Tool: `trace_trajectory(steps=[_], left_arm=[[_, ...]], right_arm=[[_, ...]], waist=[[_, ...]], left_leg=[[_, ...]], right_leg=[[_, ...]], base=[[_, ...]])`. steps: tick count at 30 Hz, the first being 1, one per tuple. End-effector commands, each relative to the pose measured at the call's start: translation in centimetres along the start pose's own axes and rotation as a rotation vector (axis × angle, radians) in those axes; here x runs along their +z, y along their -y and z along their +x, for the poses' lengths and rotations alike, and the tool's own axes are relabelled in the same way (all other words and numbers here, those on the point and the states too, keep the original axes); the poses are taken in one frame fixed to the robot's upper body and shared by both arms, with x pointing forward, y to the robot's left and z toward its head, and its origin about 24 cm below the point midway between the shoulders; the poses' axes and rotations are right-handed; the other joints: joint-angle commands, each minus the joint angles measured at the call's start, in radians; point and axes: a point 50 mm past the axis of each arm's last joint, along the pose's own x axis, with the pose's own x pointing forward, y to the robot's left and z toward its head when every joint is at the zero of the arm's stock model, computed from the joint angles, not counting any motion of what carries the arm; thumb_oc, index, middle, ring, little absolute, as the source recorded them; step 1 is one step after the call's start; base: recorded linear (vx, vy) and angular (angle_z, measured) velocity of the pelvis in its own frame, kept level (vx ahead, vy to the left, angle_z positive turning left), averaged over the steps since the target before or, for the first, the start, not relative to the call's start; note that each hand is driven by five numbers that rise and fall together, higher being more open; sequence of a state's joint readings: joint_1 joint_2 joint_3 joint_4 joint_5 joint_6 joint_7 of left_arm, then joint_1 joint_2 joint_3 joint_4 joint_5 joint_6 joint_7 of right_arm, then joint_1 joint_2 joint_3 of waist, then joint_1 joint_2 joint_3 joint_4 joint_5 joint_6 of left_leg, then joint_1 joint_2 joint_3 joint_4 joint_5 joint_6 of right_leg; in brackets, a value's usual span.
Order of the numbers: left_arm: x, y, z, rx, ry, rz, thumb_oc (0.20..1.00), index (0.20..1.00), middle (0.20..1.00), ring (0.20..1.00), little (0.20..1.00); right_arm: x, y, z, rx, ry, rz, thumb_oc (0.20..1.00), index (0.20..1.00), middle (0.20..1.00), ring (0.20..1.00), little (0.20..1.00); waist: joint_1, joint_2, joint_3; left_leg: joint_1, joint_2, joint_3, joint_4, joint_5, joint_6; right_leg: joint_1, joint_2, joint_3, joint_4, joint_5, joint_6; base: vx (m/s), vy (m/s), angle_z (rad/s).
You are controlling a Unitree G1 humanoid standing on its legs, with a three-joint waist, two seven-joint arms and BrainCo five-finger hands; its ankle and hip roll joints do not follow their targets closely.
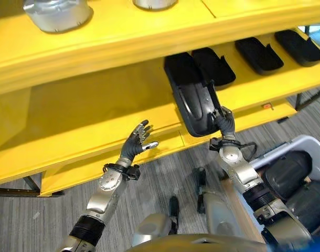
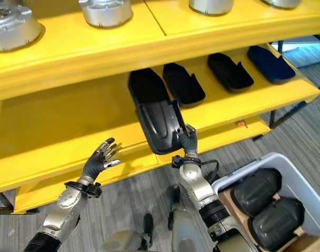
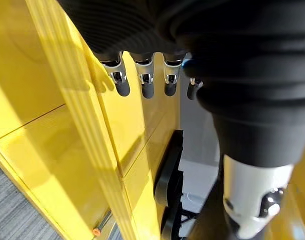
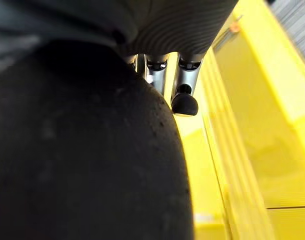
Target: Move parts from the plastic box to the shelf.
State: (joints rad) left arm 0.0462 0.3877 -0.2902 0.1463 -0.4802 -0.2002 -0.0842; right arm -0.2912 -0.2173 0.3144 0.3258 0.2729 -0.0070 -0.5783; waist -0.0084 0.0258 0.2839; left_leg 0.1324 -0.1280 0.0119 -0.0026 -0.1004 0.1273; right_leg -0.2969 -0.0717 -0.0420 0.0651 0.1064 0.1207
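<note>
The yellow shelf (image 2: pixel 55 131) is taken as the landmark. On its middle level, toward the right end, a row of black moulded parts (image 2: pixel 229 72) is laid side by side, each angled the same way, presumably so that the next one can be slotted in beside them. On the level above, grey metal housings (image 2: pixel 105 11) are stood.

Below the shelf's right end, on the floor, the grey plastic box (image 2: pixel 302 178) is seen, with two more black parts (image 2: pixel 258 191) resting in it; these are judged to be what is left to move.

The black part (image 2: pixel 159 125) being placed is held at the front edge of the middle level, just to the left of the leftmost part of the row, tilted with its far end over the board and its near end overhanging the lip. It is gripped from below at its near edge by the right hand (image 2: pixel 188 140), whose fingers are curled round that edge, probably so that it can be slid forward into line. In the right wrist view the dark bulk of the part lies against the fingers (image 4: pixel 184 102).

The left hand (image 2: pixel 100 157) is held up in front of the shelf's front edge, well to the left of the part, with fingers spread and relaxed, touching nothing.
</note>
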Motion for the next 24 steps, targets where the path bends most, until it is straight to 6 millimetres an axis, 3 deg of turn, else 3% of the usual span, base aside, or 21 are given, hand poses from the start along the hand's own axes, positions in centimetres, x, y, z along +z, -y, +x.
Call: trace_trajectory(steps=[1,6,10,12,19,20,24], left_arm=[[2.7,0.9,0.3,-0.088,0.13,0.05,1.0,1.0,1.0,1.0,1.0],[2.5,1.2,0.5,-0.077,0.119,0.009,1.0,1.0,1.0,1.0,1.0],[2.5,1.2,0.5,-0.077,0.119,0.009,1.0,1.0,1.0,1.0,1.0],[3.1,2.0,0.9,-0.107,0.125,-0.029,1.0,1.0,1.0,1.0,1.0],[3.2,2.2,1.0,-0.11,0.126,-0.032,1.0,1.0,1.0,1.0,1.0],[3.0,2.5,0.7,-0.096,0.118,-0.062,1.0,1.0,1.0,1.0,1.0],[3.0,2.5,0.7,-0.083,0.119,-0.071,1.0,1.0,1.0,1.0,1.0]], right_arm=[[4.8,-0.4,1.2,0.026,0.202,0.104,0.2,0.2,0.2,0.2,0.2],[4.7,-0.5,1.3,0.02,0.176,0.095,0.2,0.2,0.2,0.2,0.2],[4.7,-0.5,1.3,0.02,0.176,0.095,0.2,0.2,0.2,0.2,0.2],[5.0,0.1,2.0,0.0,0.166,0.076,0.2,0.2,0.2,0.2,0.2],[5.0,0.2,2.1,-0.002,0.162,0.079,0.2,0.2,0.2,0.2,0.2],[4.1,0.5,1.7,-0.001,0.137,0.068,0.2,0.2,0.2,0.2,0.2],[3.7,0.6,1.5,0.008,0.126,0.06,0.2,0.2,0.2,0.2,0.2]], waist=[[0.019,-0.011,-0.029],[0.022,-0.007,-0.04],[0.022,-0.007,-0.04],[0.023,0.016,-0.031],[0.024,0.018,-0.026],[0.023,0.022,-0.023],[0.025,0.021,-0.021]], left_leg=[[0.057,0.042,0.017,-0.019,-0.046,-0.052],[0.057,0.038,0.041,0.023,-0.071,-0.054],[0.057,0.038,0.041,0.023,-0.071,-0.054],[0.034,0.049,0.06,0.015,-0.057,-0.067],[0.026,0.052,0.061,0.015,-0.054,-0.069],[0.02,0.05,0.062,0.02,-0.055,-0.074],[0.018,0.052,0.063,0.022,-0.055,-0.075]], right_leg=[[0.047,0.03,-0.036,0.049,0.043,0.011],[0.054,0.021,-0.084,0.094,0.004,-0.011],[0.054,0.021,-0.084,0.094,0.004,-0.011],[0.035,0.016,-0.109,0.123,-0.024,-0.025],[0.029,0.014,-0.113,0.135,-0.031,-0.028],[0.029,0.009,-0.123,0.145,-0.044,-0.033],[0.028,0.005,-0.129,0.149,-0.045,-0.033]], base=[[0.18,-0.036,0.58],[0.17,-0.02,0.2],[0.04,0.009,0.02],[0.24,0.061,-0.14],[0.04,0.009,0.12],[0.09,0.019,0.05],[0.03,0.003,0.02]])
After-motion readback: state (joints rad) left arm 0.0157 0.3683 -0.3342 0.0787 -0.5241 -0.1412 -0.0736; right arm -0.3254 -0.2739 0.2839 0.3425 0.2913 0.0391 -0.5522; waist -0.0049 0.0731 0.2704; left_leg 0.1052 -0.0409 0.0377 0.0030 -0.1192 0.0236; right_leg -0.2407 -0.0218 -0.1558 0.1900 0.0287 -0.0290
